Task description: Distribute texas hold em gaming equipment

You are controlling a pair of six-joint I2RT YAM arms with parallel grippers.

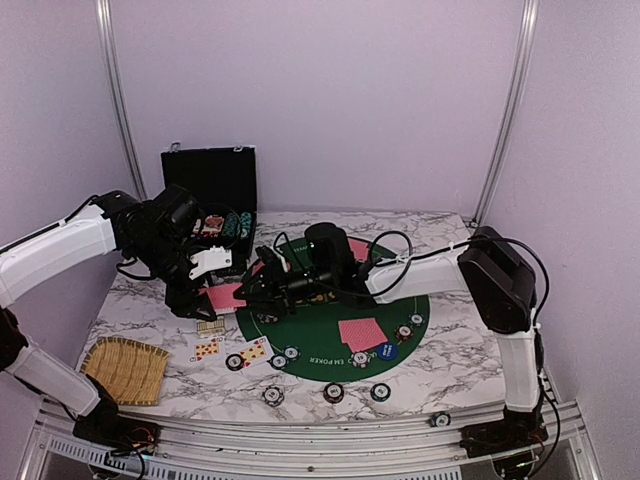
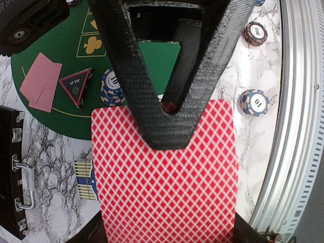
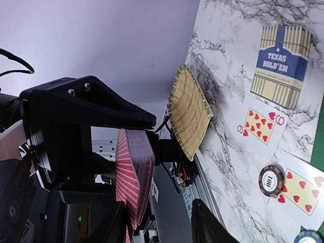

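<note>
My left gripper [image 1: 215, 290] is shut on a deck of red-backed playing cards [image 2: 164, 172], held above the table's left half. My right gripper [image 1: 252, 284] reaches the deck from the right. One of its black fingers [image 2: 167, 126] lies over the top card. In the right wrist view the deck [image 3: 134, 177] sits edge-on beside one finger, and the right gripper [image 3: 157, 220] is open. Two red-backed cards [image 1: 362, 333], a blue round button [image 1: 386, 351] and a dark triangular marker [image 2: 76, 87] lie on the green felt [image 1: 330, 325]. Striped chips [image 1: 333, 392] dot the front.
An open black chip case [image 1: 210, 185] stands at the back left. A woven straw mat [image 1: 125, 368] lies front left. A Texas Hold'em card box [image 3: 281, 66] and two face-up heart cards [image 3: 260, 124] rest on the marble near a chip [image 3: 271, 180]. The metal rail [image 1: 300, 430] borders the front.
</note>
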